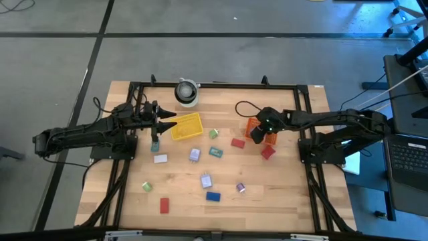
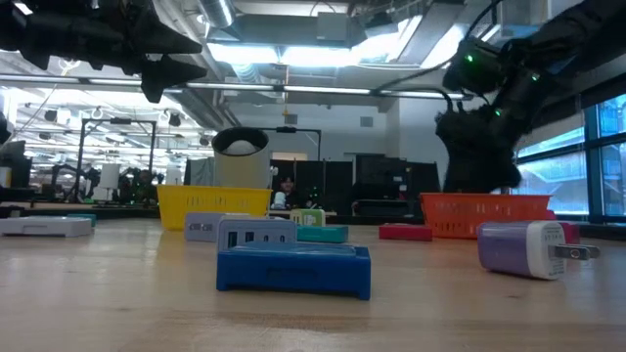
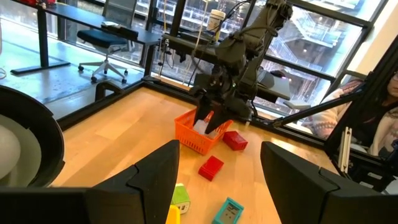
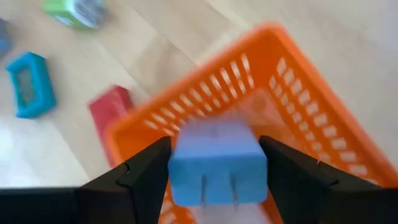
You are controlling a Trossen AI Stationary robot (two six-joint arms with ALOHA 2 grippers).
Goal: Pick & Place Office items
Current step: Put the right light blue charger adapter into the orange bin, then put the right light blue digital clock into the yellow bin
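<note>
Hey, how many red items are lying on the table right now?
3: one red block left of the orange basket, one just in front of it, one near the front edge. More may hide under the arms.

The high camera looked straight down on the whole table [image 1: 221,201] from well above. The low camera sat at table-top height, close behind a blue block [image 2: 293,269], facing level into the room. The left wrist camera looked across at the orange basket [image 3: 200,134]. The right wrist camera hung close over that same basket [image 4: 280,93].
</note>
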